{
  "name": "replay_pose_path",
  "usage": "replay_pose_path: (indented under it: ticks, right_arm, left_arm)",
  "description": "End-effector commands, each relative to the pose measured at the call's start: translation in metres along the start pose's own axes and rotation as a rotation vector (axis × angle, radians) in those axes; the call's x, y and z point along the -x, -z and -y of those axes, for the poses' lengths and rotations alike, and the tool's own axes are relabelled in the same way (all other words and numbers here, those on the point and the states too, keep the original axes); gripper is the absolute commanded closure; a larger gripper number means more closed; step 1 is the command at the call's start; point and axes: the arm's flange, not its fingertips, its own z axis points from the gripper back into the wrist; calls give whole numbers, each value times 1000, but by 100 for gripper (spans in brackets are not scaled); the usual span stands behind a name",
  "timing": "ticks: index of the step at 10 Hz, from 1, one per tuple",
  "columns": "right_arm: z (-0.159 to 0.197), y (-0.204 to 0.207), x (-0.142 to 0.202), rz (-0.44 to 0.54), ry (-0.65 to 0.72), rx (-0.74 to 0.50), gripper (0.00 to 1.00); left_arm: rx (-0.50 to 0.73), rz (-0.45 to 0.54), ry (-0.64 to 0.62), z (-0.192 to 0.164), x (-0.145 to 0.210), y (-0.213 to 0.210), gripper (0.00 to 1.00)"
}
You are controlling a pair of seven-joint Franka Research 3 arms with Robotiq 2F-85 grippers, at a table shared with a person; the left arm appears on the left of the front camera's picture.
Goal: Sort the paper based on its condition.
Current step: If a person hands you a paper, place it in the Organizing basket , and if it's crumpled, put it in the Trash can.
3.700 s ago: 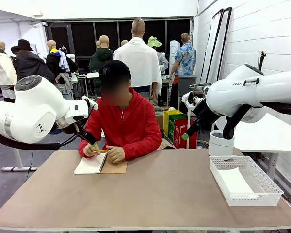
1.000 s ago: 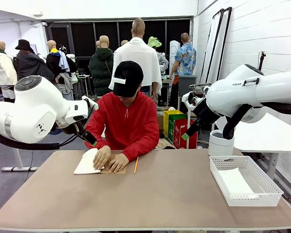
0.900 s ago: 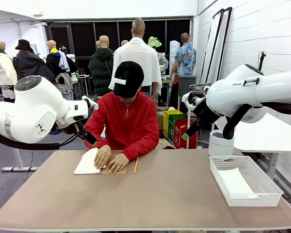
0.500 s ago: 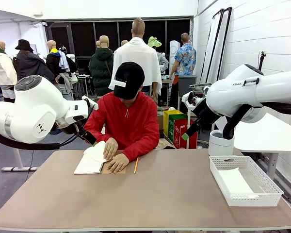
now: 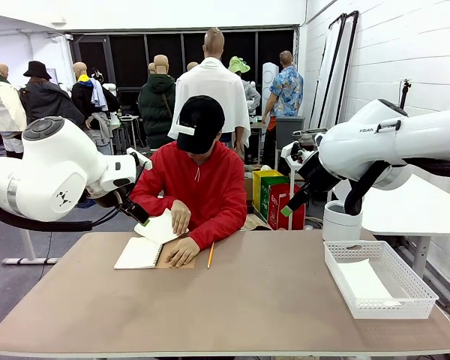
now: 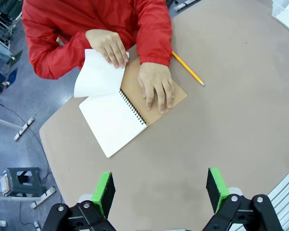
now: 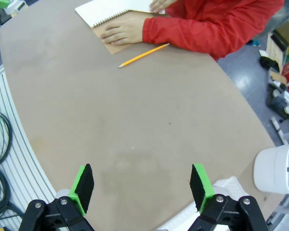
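Note:
A person in a red top holds one white sheet of paper lifted off an open spiral notebook at the table's far left; the other hand presses on the brown cover. From the left wrist, the paper curls up above the notebook. My left gripper is open, high above the table, with nothing between its fingers; it hangs beside the person. My right gripper is open too and holds nothing, raised at the far right.
A yellow pencil lies right of the notebook. A white mesh basket stands at the table's right edge, with what looks like a white sheet lying flat in it. A white cylinder stands behind the basket.
The person has put the pencil down and lifted a page up from the notebook with one hand. Both arms have stayed where they were.

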Motion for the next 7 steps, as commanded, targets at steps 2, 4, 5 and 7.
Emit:
replay_pose_path:
  ticks: [2, 4, 5, 7]
  right_arm:
    - [-1, 1, -1, 3, 11, 2, 0]
    - [-1, 1, -1, 3, 11, 2, 0]
    - [-1, 1, -1, 3, 11, 2, 0]
    - [-1, 1, -1, 3, 11, 2, 0]
  left_arm:
    - [-1, 1, 1, 0, 0, -1, 0]
    - [-1, 1, 1, 0, 0, -1, 0]
    - [-1, 1, 1, 0, 0, -1, 0]
    - [-1, 1, 1, 0, 0, -1, 0]
